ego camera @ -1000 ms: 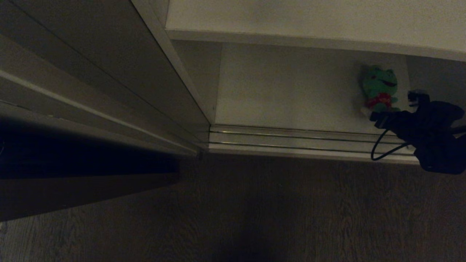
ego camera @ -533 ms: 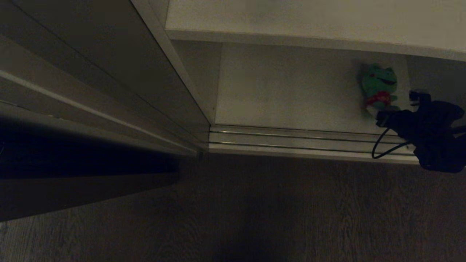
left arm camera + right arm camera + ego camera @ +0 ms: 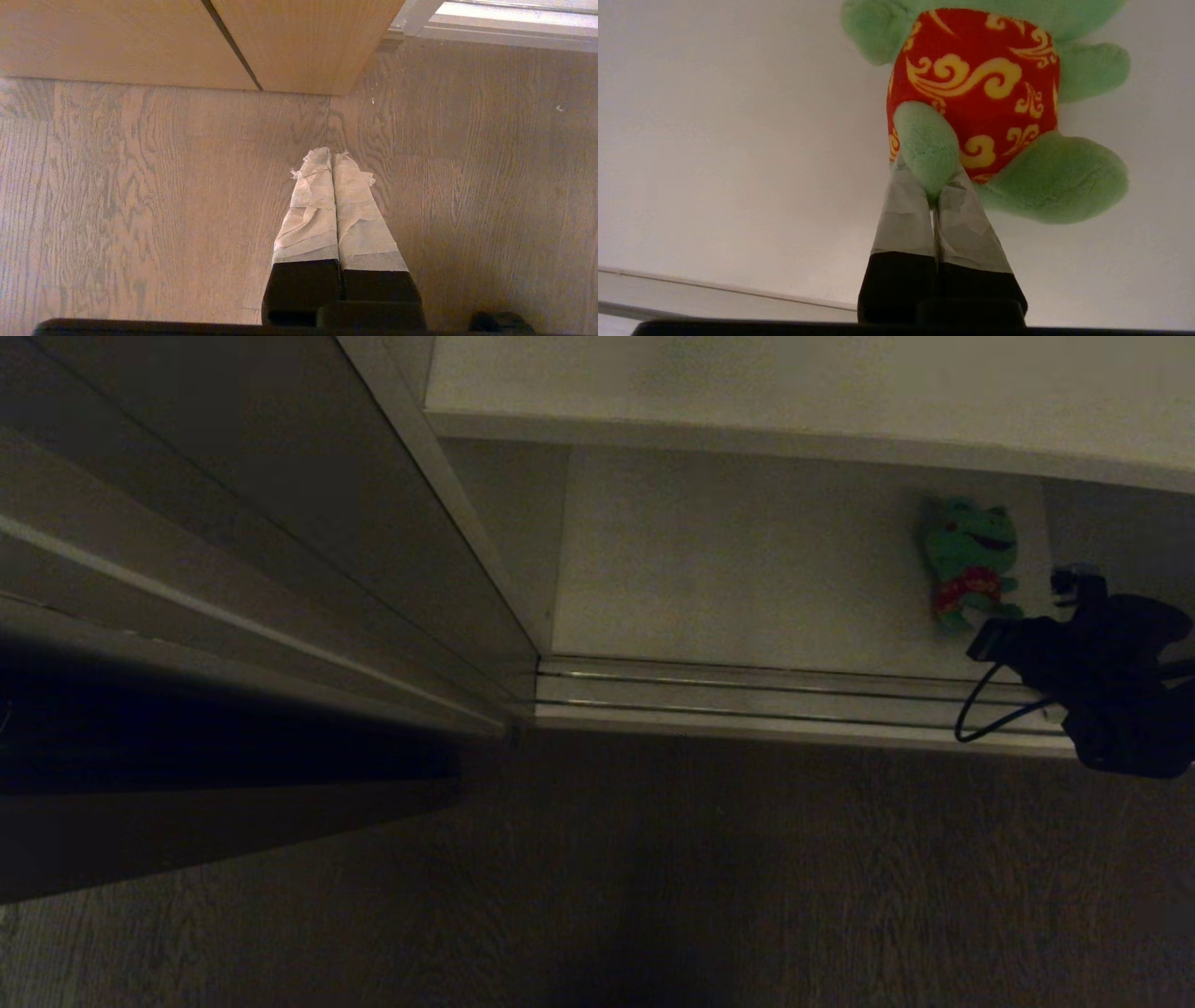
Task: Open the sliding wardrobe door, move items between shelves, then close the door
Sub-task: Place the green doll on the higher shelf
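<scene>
The green frog plush (image 3: 971, 558) with a red patterned belly lies on the lower white shelf (image 3: 747, 560), near its right end. My right gripper (image 3: 982, 639) reaches in from the right over the door tracks. In the right wrist view it (image 3: 931, 184) is shut on one of the frog's (image 3: 976, 88) green feet, pinched between the taped fingertips. The sliding wardrobe door (image 3: 233, 523) stands pushed to the left, leaving the shelves open. An upper white shelf (image 3: 747, 383) runs above. My left gripper (image 3: 331, 156) hangs shut and empty over the wooden floor.
Metal door tracks (image 3: 747, 695) run along the wardrobe's front edge, with a black cable (image 3: 976, 719) from my right arm looping over them. Dark wood floor (image 3: 700, 877) lies in front. A light wooden panel (image 3: 187, 42) stands beyond the left gripper.
My right gripper's fingers have shut on the frog's foot. The frog has shifted slightly on the shelf. The left arm has not moved.
</scene>
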Robot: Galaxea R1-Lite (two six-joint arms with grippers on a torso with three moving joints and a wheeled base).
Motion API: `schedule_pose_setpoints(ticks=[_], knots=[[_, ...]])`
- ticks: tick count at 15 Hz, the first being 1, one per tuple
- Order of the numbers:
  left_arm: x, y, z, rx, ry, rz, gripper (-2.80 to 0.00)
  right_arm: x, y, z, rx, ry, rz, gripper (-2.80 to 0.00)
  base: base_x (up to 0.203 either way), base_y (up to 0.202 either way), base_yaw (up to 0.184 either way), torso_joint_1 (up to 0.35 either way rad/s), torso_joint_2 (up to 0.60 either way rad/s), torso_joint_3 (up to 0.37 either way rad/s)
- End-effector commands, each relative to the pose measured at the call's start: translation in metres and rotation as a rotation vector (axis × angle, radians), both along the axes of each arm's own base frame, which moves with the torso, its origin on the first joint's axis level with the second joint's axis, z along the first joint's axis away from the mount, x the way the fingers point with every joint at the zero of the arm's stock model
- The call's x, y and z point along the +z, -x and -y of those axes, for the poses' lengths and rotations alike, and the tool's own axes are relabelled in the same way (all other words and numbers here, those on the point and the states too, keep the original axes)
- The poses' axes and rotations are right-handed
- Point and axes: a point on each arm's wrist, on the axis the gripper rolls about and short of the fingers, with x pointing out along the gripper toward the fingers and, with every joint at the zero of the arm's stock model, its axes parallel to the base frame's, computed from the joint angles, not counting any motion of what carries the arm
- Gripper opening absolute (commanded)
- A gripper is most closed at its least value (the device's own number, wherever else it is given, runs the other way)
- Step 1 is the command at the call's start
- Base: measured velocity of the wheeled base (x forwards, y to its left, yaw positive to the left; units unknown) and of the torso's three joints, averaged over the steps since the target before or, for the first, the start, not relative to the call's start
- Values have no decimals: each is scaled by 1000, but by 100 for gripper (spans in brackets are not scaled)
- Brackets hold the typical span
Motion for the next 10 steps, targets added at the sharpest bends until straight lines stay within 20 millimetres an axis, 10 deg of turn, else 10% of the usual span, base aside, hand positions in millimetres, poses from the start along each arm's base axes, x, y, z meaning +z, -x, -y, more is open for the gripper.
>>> schedule_pose_setpoints(ticks=[1, 10], knots=[[0, 0, 0, -1, 0, 0, -280, 3, 5, -1, 1, 0, 0, -280, 0, 0, 0, 0, 0, 0], [0, 0, 0, 1, 0, 1, -280, 51, 72, -12, -7, -28, -16, -280, 0, 0, 0, 0, 0, 0]])
